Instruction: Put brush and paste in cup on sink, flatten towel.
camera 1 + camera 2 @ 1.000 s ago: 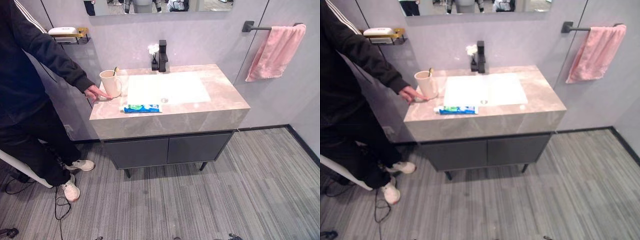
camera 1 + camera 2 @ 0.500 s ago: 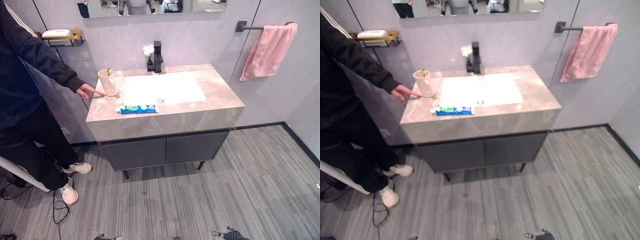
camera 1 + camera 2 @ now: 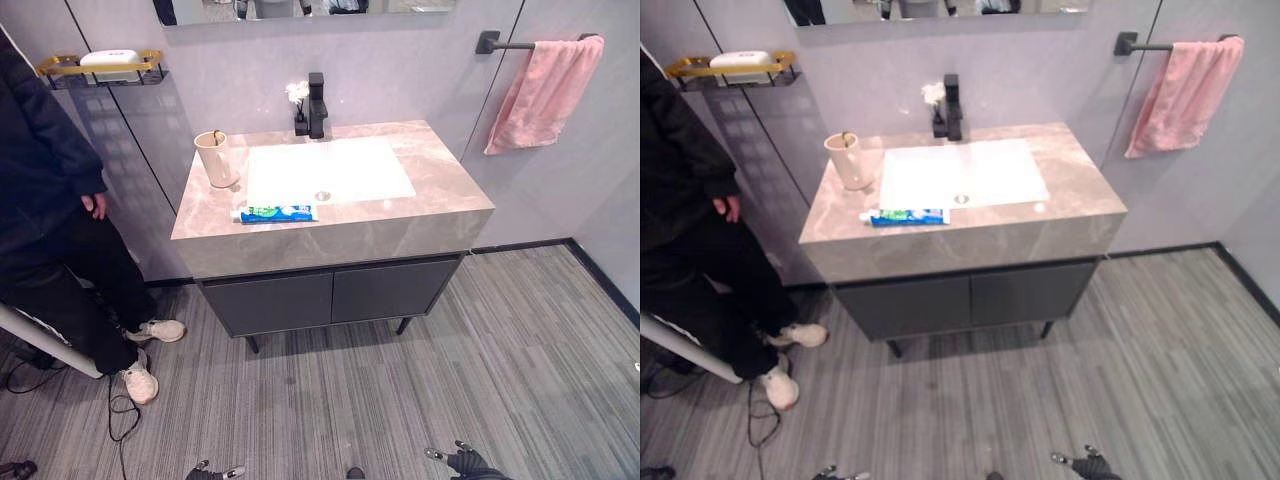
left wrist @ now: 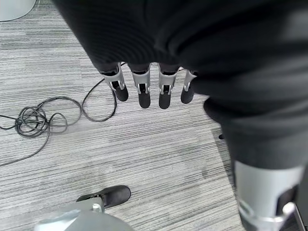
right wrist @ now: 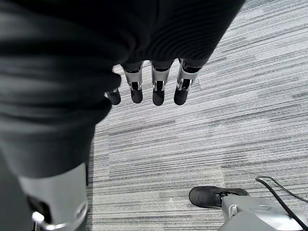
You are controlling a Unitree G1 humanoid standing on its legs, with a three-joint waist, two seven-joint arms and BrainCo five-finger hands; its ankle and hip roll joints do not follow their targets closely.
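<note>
Toothpaste [image 3: 278,212] lies flat along the front edge of the grey stone sink counter [image 3: 440,190], well ahead of and above both hands, which hang low over the striped grey floor [image 3: 500,340]. Farther back from the tube and toward the left hand's side stands the cream cup [image 3: 217,159], upright at the counter's left edge beside the white basin [image 3: 330,168], with the brush [image 3: 216,137] already standing in it, its end showing above the rim. Pink towel [image 3: 545,92] hangs bunched over the dark bar [image 3: 500,43] on the wall, far off on the right hand's side and high above it. Left hand [image 4: 144,89] is released, its fingers straight and pointing down at the floor, holding nothing. Right hand [image 5: 154,86] is likewise slack, fingers straight, nothing in it. A black tap [image 3: 316,104] rises behind the basin. A person in dark clothes [image 3: 50,200] stands beyond the left hand, beside the counter, arm down at the side
</note>
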